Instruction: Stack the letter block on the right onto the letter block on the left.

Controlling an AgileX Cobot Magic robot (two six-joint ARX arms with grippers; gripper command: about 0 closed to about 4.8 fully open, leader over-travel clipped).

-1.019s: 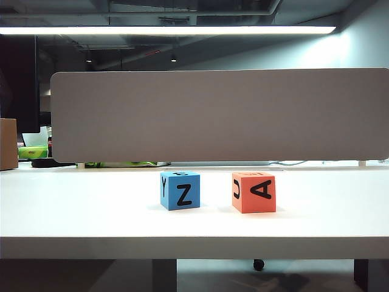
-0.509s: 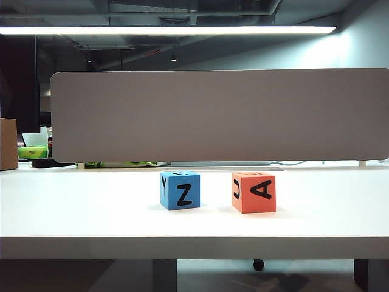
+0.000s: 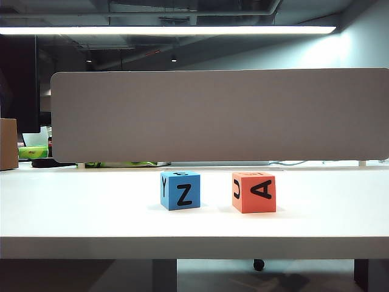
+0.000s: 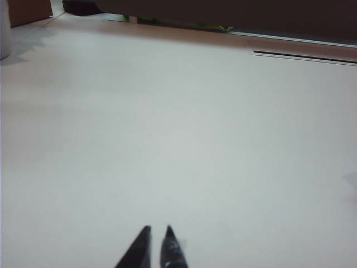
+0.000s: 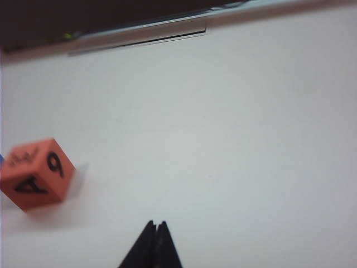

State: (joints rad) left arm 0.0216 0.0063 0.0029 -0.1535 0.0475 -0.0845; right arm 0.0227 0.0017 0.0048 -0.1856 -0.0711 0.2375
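So my right gripper (image 5: 154, 224) is pinched fully shut with nothing in it, hovering over bare table (image 5: 234, 139), and the orange block (image 5: 37, 173) sits off to one side, well clear of the tips. My left gripper (image 4: 158, 230) is nearly closed too, just a sliver between the tips, also empty, with only tabletop in front of it. Neither arm shows in the exterior view, so nothing's started yet, I'd say. Out there the orange block sits right of the blue block (image 3: 180, 190), near but not touching, both flat on the table, so there's room to grab it. Lettering: orange shows A and J, plus a 9 or P on another face; blue shows Z and Y.
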